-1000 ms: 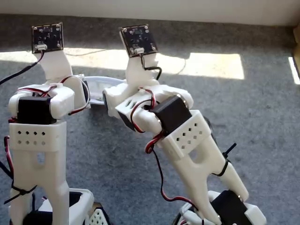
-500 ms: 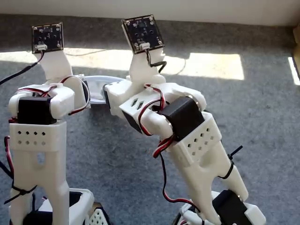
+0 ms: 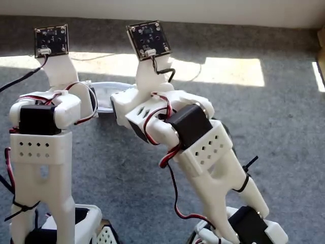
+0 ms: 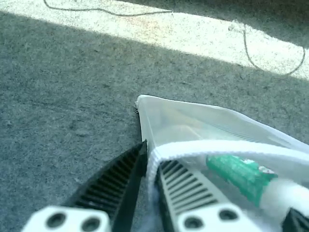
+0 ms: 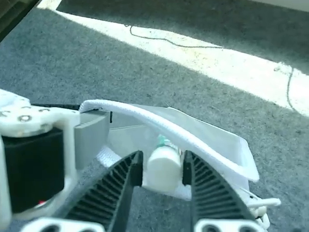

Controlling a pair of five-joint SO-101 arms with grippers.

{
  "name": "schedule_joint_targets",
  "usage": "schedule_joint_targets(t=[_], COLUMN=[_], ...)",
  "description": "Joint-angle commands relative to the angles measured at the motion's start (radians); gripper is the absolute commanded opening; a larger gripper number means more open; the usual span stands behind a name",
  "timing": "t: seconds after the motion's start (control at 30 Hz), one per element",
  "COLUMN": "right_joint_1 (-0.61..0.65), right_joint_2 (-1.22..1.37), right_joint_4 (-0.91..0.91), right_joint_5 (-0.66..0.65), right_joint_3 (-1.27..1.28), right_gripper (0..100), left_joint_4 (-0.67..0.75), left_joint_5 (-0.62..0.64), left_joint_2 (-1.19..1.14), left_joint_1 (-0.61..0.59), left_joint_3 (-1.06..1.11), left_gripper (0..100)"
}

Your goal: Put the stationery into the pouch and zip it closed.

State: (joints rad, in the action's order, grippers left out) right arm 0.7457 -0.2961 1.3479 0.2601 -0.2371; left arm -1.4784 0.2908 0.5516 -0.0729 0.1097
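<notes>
The left claw point(image 4: 148, 157) pinches the rim of the clear pouch point(image 4: 203, 123). The right claw point(image 5: 161, 157) lets go of a white stick point(image 5: 164, 173), the pouch mouth just past its tips.

Stationery point(image 4: 240, 175) in pouch point(image 4: 188, 120) — pouch above carpet point(image 4: 63, 87)

Left arm point(image 3: 39, 152): lower link upright, wrist folded forward. The left gripper point(image 4: 148, 155) has its ribbed fingers point(image 4: 116, 186) pinched together on the rim of the pouch point(image 4: 193, 121). Right arm point(image 3: 205, 147): leaning forward and inward, toward the left arm, wrist tipped downward. The right gripper point(image 5: 161, 158) lets go of a white tube point(image 5: 164, 170) between its two fingers, which are opening. A camera board point(image 3: 51, 40) tops each wrist.
</notes>
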Motion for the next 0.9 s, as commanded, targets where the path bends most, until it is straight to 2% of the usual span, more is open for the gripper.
schedule_joint_targets(t=[0.0, 0.13, 0.33, 0.6, 0.87], right_joint_1=[0.008, 0.005, -0.025, -0.183, -0.2], right_joint_2=[-0.053, -0.054, -0.074, -0.142, -0.234], right_joint_4=[-0.025, -0.024, 0.094, 0.219, 0.381], right_joint_5=[-0.009, -0.012, -0.017, -0.232, -0.367], right_joint_3=[-0.007, -0.008, -0.045, -0.077, -0.074], right_gripper=[19.7, 19.0, 19.0, 19.0, 19.0], left_joint_4=[0.008, 0.008, 0.008, 0.009, 0.009], left_joint_5=[-0.008, -0.008, -0.008, -0.008, -0.008], left_joint_2=[0.018, 0.018, 0.016, 0.016, 0.016], left_joint_1=[0.005, 0.005, 0.005, 0.005, -0.027], left_joint_3=[-0.021, -0.021, -0.021, -0.021, -0.021], left_gripper=[1, 1, 1, 1, 1])
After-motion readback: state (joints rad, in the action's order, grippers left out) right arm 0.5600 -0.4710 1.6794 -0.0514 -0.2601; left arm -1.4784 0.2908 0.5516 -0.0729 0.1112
